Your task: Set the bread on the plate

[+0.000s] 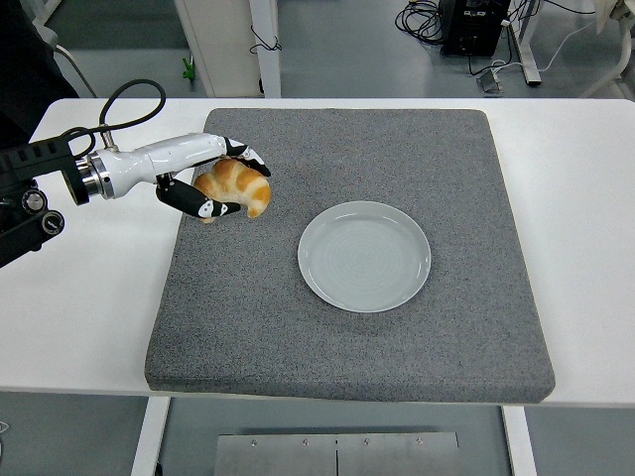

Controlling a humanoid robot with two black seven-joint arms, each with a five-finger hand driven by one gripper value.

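While the left arm reaches in from the left edge of the head view, its left hand is seen clenched around the bread, a golden-brown croissant. Black fingers are curled over the top of the croissant, and another finger with a white tip is pressed under its lower side, so the pastry is gripped between them. The white forearm segment is angled toward the upper right, and a black cable is looped above the wrist joint. The croissant is held over the upper-left part of the grey mat, near the mat's left edge; it is lifted clear of the mat. Its curved right end is left uncovered and is pointed toward the plate.

To the lower right of the hand, well apart from it, a pale round plate is laid flat near the middle of the mat, and nothing is seen on it. The mat is spread over the white table, whose bare surface is visible on both sides. Beyond the table's far edge, a grey floor and some cables are seen. The right arm is not seen.
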